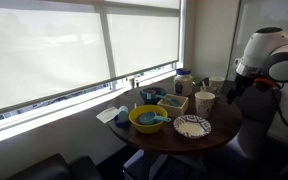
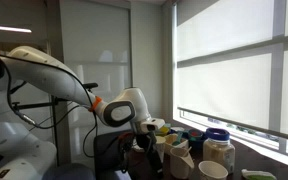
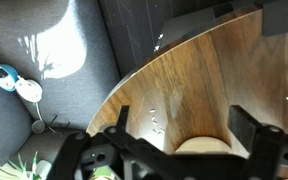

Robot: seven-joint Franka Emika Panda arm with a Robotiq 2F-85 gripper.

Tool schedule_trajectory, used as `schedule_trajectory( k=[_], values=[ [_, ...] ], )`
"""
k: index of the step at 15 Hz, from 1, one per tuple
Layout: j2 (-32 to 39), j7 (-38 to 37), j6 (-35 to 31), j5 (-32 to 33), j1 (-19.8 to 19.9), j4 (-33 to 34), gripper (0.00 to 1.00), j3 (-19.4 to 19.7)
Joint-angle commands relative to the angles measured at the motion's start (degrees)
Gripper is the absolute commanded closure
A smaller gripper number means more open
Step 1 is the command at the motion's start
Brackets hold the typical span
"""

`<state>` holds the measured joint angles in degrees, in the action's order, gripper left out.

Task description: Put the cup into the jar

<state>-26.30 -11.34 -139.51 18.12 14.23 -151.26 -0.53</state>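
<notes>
The cream-white cup [image 1: 204, 101] stands upright on the round wooden table [image 1: 174, 140], on the side nearest the arm. In the wrist view its rim [image 3: 202, 146] shows at the bottom edge, low between the two fingers. My gripper [image 3: 184, 112] is open, with one dark finger on each side of the cup and no visible contact. In an exterior view the gripper [image 1: 230, 92] sits right beside the cup. The pale jar with blue on top [image 1: 184, 80] stands behind the cup near the window. It also shows in an exterior view [image 2: 219, 150].
A yellow bowl [image 1: 147, 118], a patterned plate [image 1: 192, 126] and a square tan box [image 1: 172, 101] crowd the table. The window wall runs behind it. The wrist view shows the table edge [image 3: 124, 80], grey floor and a small blue-white object [image 3: 4, 76] below.
</notes>
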Motion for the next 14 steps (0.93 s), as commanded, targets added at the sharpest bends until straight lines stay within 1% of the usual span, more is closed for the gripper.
schedule_trajectory(
  k=[1,6,7,9,10,11,12,13,14],
  values=[
    [-0.01,-0.12,0.16,0.21,-0.41,0.08,0.00,0.41],
    [-0.01,-0.12,0.16,0.21,-0.41,0.08,0.00,0.41],
    [-1.20,1.00,1.95,-0.62,-0.75,0.19,0.00,0.99],
    [-3.17,4.12,7.85,-4.45,-2.33,1.38,0.00,2.93],
    [-4.52,6.50,11.18,-7.47,-3.68,2.24,0.00,4.44],
    [-5.86,7.61,13.55,-8.81,-4.01,2.89,0.00,5.17],
    [-7.59,8.01,14.55,-10.05,-4.12,3.44,0.00,5.87],
    [-9.21,8.46,13.11,-11.40,-4.39,3.75,0.00,6.82],
    [-9.89,7.88,12.24,-14.24,-5.08,4.81,0.00,7.68]
  ],
)
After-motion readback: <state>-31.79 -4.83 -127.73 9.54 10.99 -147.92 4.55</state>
